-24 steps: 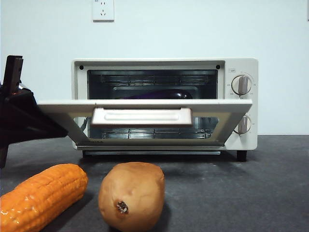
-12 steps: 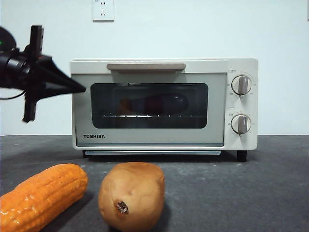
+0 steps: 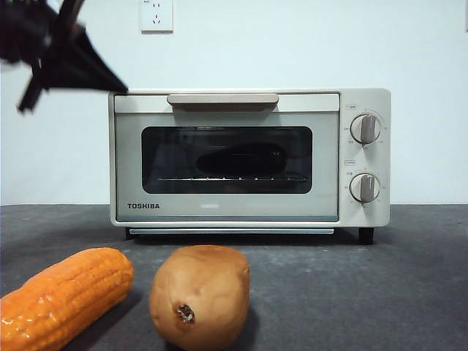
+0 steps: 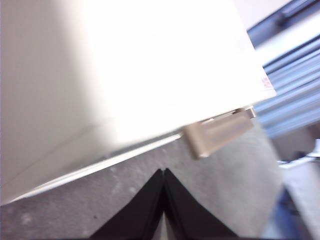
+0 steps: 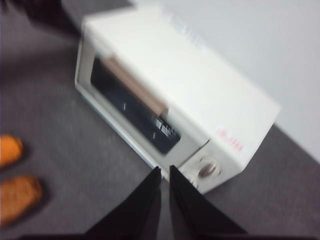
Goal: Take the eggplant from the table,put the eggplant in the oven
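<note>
The dark purple eggplant (image 3: 241, 159) lies on the wire rack inside the cream oven (image 3: 219, 208), seen dimly through the glass of the closed door. My left gripper (image 3: 117, 88) hovers blurred at the oven's upper left corner, shut and empty. Its wrist view shows its tips (image 4: 164, 172) meeting above the table, near the oven's (image 4: 125, 75) beige handle (image 4: 220, 132). My right gripper (image 5: 165, 170) hangs high above the oven (image 5: 200, 90), its jaws together and holding nothing. It is out of the front view.
An orange corn cob (image 3: 62, 292) and a tan potato (image 3: 199, 296) lie on the dark grey table (image 3: 365, 292) in front of the oven. A wall socket (image 3: 156, 14) sits on the white wall behind.
The oven door has swung up from open to fully closed. My left gripper has risen from beside the door to the oven's top left corner.
</note>
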